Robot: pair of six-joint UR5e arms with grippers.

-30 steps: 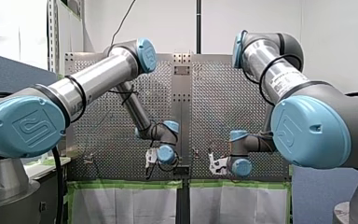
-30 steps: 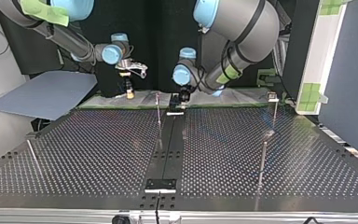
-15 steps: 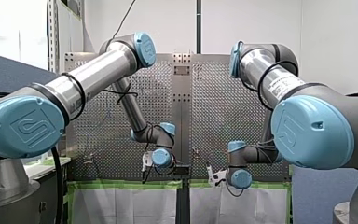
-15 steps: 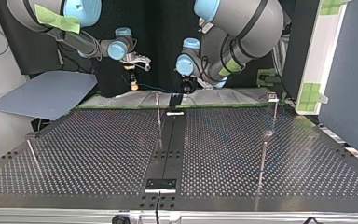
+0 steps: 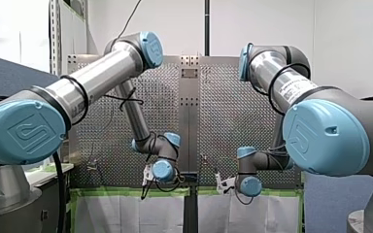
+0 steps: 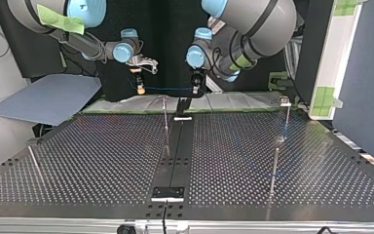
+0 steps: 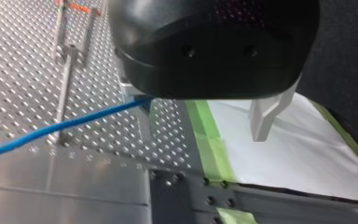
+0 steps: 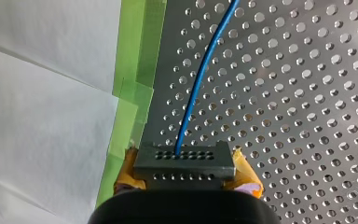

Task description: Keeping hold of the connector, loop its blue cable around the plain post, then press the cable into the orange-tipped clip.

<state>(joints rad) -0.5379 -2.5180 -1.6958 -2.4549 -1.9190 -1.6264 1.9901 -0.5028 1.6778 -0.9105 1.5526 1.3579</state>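
Two fingers (image 8: 246, 171) around connector (image 8: 182, 161) (cable (image 8: 200, 79) ahead)

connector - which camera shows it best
The right wrist view: the connector fills the gap between my right pincer's yellow pads, the blue cable leaving its holed face. The top view shows only a speck under that pincer; the front view, too small to tell; the left wrist view shows just the cable.

From here I see a blue cable (image 6: 168, 88) stretched nearly level between my right end effector (image 6: 140, 90) at the view's left and my left end effector (image 6: 195, 89), both above the worktop's (image 6: 102, 156) far edge. A thin post (image 6: 165, 114) stands just before them.
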